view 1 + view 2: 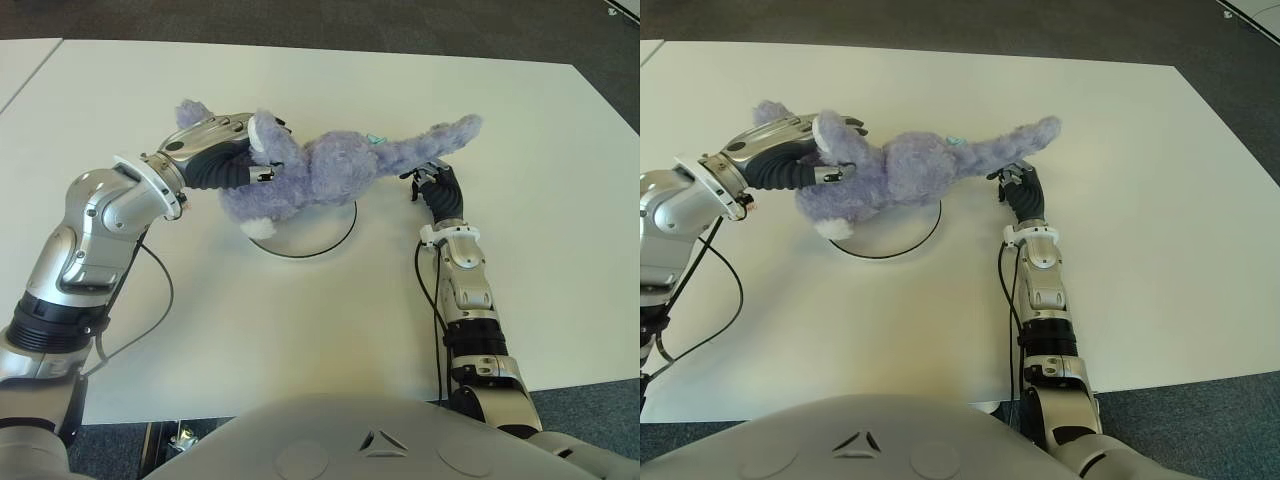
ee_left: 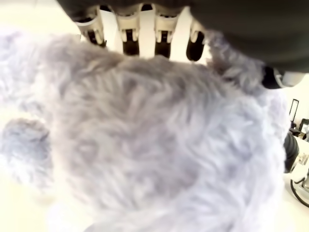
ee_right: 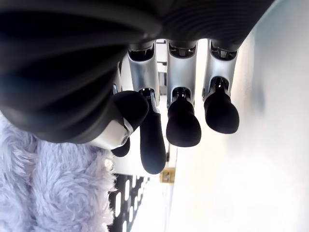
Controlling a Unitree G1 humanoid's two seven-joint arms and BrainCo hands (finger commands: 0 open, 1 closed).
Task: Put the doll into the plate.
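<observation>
A fluffy purple doll (image 1: 330, 165) lies stretched across the far side of a white plate (image 1: 318, 236) with a dark rim, its body partly over the plate. My left hand (image 1: 258, 160) is shut on the doll's foot end, and its fingers (image 2: 130, 29) curl over the fur (image 2: 154, 135). One long limb of the doll reaches right, above my right hand (image 1: 432, 180). That hand is on the table just right of the plate, its black-tipped fingers (image 3: 183, 128) relaxed and holding nothing, with fur (image 3: 58, 183) beside them.
The white table (image 1: 300, 330) spreads wide on all sides. A black cable (image 1: 160, 300) loops on it beside my left arm, and another runs along my right forearm. Dark carpet (image 1: 600, 40) lies beyond the far and right edges.
</observation>
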